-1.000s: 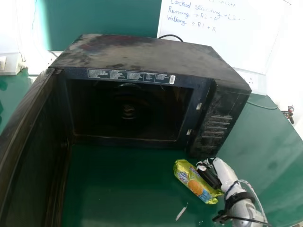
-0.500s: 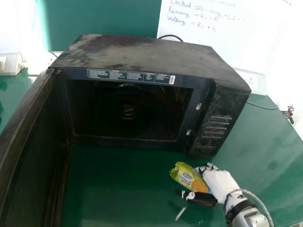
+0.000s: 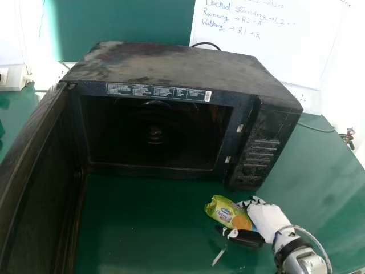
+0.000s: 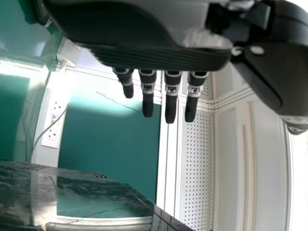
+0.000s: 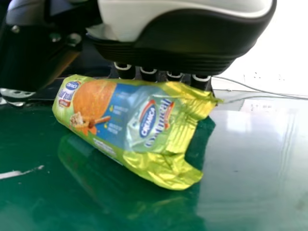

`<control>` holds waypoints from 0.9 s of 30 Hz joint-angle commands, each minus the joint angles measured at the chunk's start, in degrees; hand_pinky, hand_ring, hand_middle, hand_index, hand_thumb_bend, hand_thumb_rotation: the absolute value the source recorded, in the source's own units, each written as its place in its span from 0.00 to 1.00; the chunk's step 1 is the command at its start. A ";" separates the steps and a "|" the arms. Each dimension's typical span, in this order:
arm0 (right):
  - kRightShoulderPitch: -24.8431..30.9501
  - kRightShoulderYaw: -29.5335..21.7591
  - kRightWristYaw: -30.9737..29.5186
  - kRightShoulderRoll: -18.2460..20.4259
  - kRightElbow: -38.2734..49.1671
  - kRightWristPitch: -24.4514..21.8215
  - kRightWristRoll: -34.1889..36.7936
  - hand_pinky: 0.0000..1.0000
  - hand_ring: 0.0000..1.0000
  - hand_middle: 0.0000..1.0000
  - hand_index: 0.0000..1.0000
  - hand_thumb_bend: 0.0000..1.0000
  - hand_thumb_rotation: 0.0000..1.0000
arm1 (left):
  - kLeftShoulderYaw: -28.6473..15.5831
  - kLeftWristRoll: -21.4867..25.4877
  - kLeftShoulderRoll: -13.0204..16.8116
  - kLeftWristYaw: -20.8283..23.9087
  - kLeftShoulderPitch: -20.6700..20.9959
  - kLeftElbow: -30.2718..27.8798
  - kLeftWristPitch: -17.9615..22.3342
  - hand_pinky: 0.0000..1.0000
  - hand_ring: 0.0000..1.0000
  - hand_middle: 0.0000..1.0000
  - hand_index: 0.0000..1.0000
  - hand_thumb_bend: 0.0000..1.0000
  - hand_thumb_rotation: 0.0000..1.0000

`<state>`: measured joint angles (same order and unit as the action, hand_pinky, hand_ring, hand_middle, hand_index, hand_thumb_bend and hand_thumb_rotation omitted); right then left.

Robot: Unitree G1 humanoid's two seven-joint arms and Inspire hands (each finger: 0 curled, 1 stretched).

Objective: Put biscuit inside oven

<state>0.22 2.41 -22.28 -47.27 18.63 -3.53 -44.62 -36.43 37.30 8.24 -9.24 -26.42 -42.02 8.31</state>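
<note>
The green-and-yellow biscuit packet [image 3: 227, 212] lies on the table before the oven's right front. My right hand [image 3: 267, 221] is at the packet's right end, with its black thumb on the near side. In the right wrist view the packet [image 5: 127, 122] lies in front of the fingers of my right hand [image 5: 178, 53]. Those fingers are partly hidden behind it and not curled round it. The black oven [image 3: 171, 71] has its door [image 3: 37, 182] swung open on the left. In the left wrist view my left hand [image 4: 159, 55] is open, fingers straight.
Green tabletop [image 3: 142, 222] extends in front of the oven and along its right side. A small white strip [image 3: 218, 257] lies near the thumb. Behind the oven stand a whiteboard [image 3: 274, 43] and a cable [image 3: 205, 44].
My right hand has turned, and its thumb has swung off the packet to the near side. The packet has shifted slightly left and turned a little. The oven has not moved.
</note>
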 commanded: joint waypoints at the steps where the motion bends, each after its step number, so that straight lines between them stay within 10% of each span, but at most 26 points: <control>1: -0.86 -0.18 -1.02 -0.26 -0.81 -0.39 -0.45 0.68 0.87 0.89 0.85 0.93 0.38 | 0.33 0.02 -0.21 0.00 -0.51 -0.28 0.46 0.97 0.91 0.90 0.89 0.95 0.92; 27: -1.85 4.74 7.66 -1.22 -7.25 4.18 -15.02 0.80 0.90 0.91 0.85 0.93 0.41 | 0.46 0.13 -0.48 0.43 -0.87 -1.40 0.39 0.97 0.92 0.90 0.89 0.94 0.91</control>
<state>-2.64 6.19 -14.86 -47.91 11.96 0.27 -58.38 -36.42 37.35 8.14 -9.09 -26.74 -42.51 8.34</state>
